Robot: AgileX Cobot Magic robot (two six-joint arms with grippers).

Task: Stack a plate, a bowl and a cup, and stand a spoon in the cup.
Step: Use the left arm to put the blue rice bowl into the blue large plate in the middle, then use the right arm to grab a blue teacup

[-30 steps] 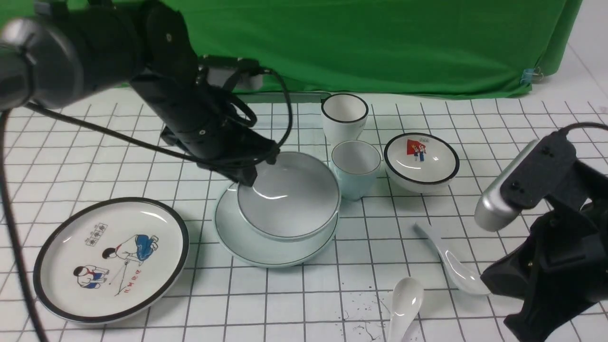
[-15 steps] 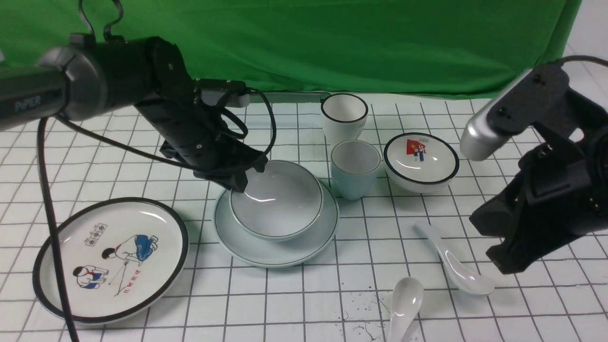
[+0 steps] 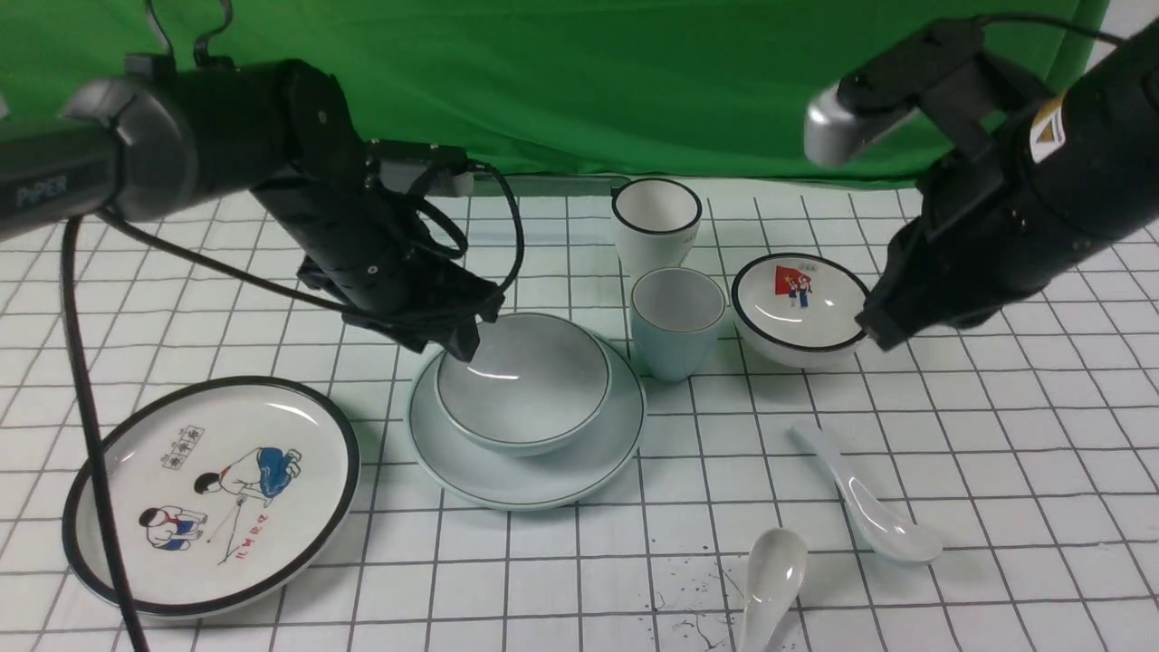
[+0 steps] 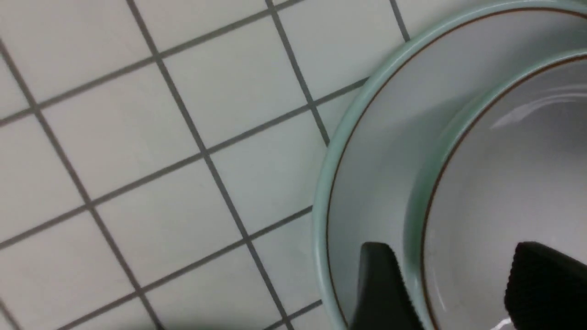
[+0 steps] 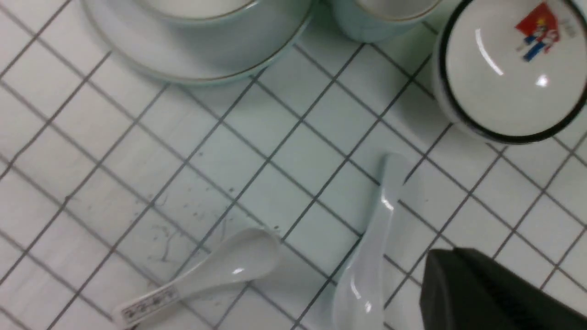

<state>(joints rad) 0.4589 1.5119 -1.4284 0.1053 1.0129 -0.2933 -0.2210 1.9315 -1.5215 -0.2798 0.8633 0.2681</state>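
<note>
Left gripper [image 3: 473, 328]: at the bowl's back-left rim, fingers parted, one inside the bowl and one outside it; whether they touch the rim I cannot tell.
Bowl [image 3: 523, 380]: directly under those fingers, upright and sitting on the plate, nothing in it.
Plate [image 3: 528, 489]: beneath the bowl, flat on the tiled surface [image 3: 426, 598].
Pale cup [image 3: 677, 321]: upright, just beyond the bowl on the side away from the left fingers; not stacked.
Black-rimmed cup [image 3: 656, 217]: behind the pale cup, farther from the left gripper.
Right gripper [image 3: 874, 330]: closed, nothing in it, raised near the red-pictured bowl [image 3: 800, 303].
Spoons: one [image 3: 869, 507] lies on the near side of the right gripper, the other [image 3: 774, 580] nearer the front edge of the view; neither is in a cup.
Cartoon plate [image 3: 213, 496]: to the left of the left gripper and nearer the camera, apart from the stack.
Risk at the rim: if the left arm pulls sideways before lifting clear, the inside finger could catch the bowl and drag it off centre or tip it.
Risk at the cup: it stands close to the stack, so a widely opened hand could knock the bowl or the black-rimmed cup.
Risk later: a spoon set in off balance, its long handle leaning, could topple the cup.
</note>
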